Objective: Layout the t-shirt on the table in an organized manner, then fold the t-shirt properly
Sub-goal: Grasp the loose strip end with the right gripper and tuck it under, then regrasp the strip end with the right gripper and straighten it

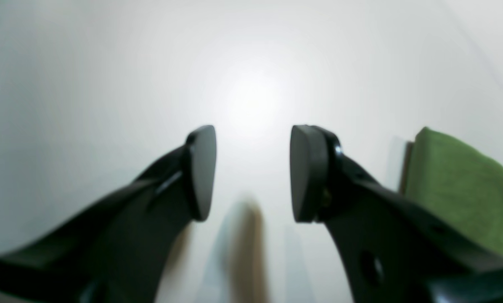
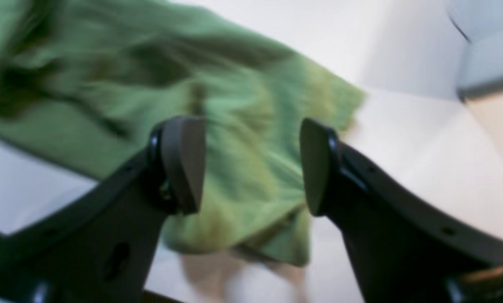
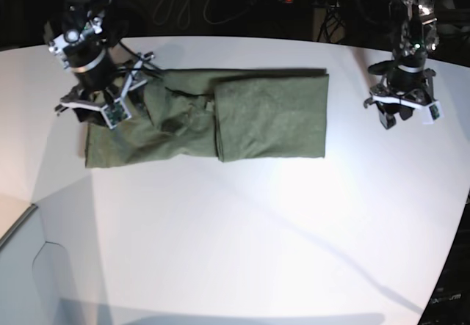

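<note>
The olive-green t-shirt (image 3: 220,116) lay in the upper middle of the white table (image 3: 242,229), its right half folded over flat and neat, its left half rumpled and creased. At upper left the right gripper (image 2: 251,166) hovered over that bunched end, jaws spread wide, gripping nothing. At far right, the left gripper (image 1: 251,172) stood apart over bare table, jaws parted and empty.

The table (image 3: 242,229) lies bare from its near edge up to the t-shirt (image 3: 220,116), which spans the far-left part. Bare surface also runs along the right edge, between the shirt and the left gripper (image 3: 402,112).
</note>
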Controlling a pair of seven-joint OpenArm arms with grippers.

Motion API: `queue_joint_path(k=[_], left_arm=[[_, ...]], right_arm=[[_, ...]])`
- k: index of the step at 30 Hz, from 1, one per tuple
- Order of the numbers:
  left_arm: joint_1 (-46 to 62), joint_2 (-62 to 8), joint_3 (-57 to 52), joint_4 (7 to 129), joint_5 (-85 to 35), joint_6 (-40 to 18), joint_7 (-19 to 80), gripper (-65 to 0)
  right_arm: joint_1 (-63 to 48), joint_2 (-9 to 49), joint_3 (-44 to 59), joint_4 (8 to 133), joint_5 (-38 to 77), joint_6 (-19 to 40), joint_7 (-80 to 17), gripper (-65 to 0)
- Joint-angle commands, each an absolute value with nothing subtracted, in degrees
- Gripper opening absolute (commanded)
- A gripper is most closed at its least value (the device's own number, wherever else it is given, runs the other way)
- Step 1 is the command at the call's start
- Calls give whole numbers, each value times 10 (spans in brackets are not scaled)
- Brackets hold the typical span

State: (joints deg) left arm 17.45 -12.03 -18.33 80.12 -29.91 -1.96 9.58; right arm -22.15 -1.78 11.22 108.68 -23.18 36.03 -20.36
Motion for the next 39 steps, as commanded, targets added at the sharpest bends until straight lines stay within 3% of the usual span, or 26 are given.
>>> queue_joint_path(k=[1, 19, 21, 23, 27, 39], left_arm=[[173, -126, -187, 809, -301, -23, 82, -370], [178, -124, -187, 808, -301, -23, 82, -370], [178, -124, -187, 808, -301, -23, 82, -370], [178, -124, -187, 808, -301, -23, 82, -370], [179, -126, -187, 808, -301, -23, 81, -370], [180, -126, -187, 808, -301, -23, 80, -370]], right_arm=[[-233, -15, 101, 1098, -225, 364, -192, -289], [-243, -13, 85, 1011, -225, 364, -191, -301], [-231, -13, 85, 999, -225, 364, -191, -347], [-226, -13, 86, 989, -225, 364, -191, -432], [-220, -13, 86, 990, -225, 364, -191, -650], [-179, 4, 87, 1011, -226, 364, -194, -650]])
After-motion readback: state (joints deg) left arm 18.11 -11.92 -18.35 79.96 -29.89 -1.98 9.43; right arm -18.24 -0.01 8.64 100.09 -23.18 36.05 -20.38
